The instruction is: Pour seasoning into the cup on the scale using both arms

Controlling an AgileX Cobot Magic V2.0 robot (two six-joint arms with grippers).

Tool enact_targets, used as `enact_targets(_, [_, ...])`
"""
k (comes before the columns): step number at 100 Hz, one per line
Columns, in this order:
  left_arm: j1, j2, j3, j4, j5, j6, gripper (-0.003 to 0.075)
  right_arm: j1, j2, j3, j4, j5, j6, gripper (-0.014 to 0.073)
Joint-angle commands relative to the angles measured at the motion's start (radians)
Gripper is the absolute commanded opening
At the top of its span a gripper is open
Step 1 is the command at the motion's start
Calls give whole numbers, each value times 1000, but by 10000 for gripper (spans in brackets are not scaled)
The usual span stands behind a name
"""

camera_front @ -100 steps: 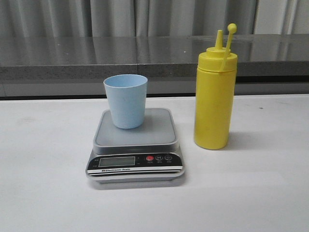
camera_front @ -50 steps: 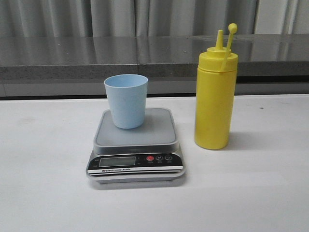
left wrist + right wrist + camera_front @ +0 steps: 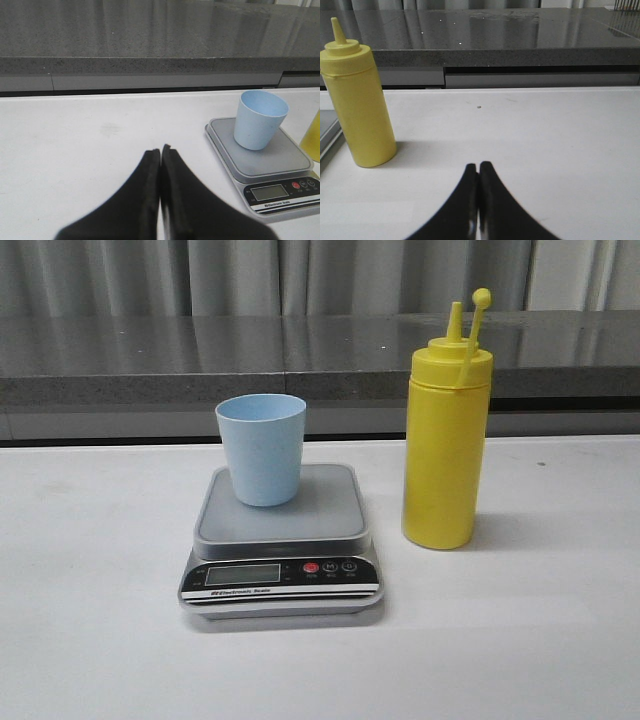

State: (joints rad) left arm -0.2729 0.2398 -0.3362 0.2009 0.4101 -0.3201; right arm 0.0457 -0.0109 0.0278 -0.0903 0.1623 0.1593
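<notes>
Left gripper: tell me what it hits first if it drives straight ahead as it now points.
Probably nothing on the table. The shut left gripper points over bare tabletop toward the grey ledge behind; the scale and cup sit off to its side. Depth is unclear.

Even, soft light fills all views, with the white worktop (image 3: 540, 640) bright. The seasoning bottle (image 3: 445, 430) casts only a faint shadow. Both wrist views blur the near black left hand (image 3: 160, 150) and right hand (image 3: 478, 167).

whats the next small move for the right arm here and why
Probably open the right gripper and ease it toward the yellow bottle. Its fingers are pressed together and empty, the bottle stands upright untouched beside the scale, and the cup already sits on the platform.
</notes>
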Motion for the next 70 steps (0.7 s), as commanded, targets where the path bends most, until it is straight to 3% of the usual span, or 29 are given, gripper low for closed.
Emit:
enact_targets(1, [2,11,-29,-3,-78,-9,-20,-9,-20,-22,0,-86,-7,-69])
enact_targets(34, [7,11,-20,71,-160,-9,-20,-9,-20,-22,0,-86,-7,-69])
enact_targets(58, [142,8,13,114,-350,-9,-20,-9,-20,-22,0,-86,-7,-69])
enact_targets(70, [201,-27,84,55,-481,-9,-20,-9,-20,-22,0,-86,-7,-69])
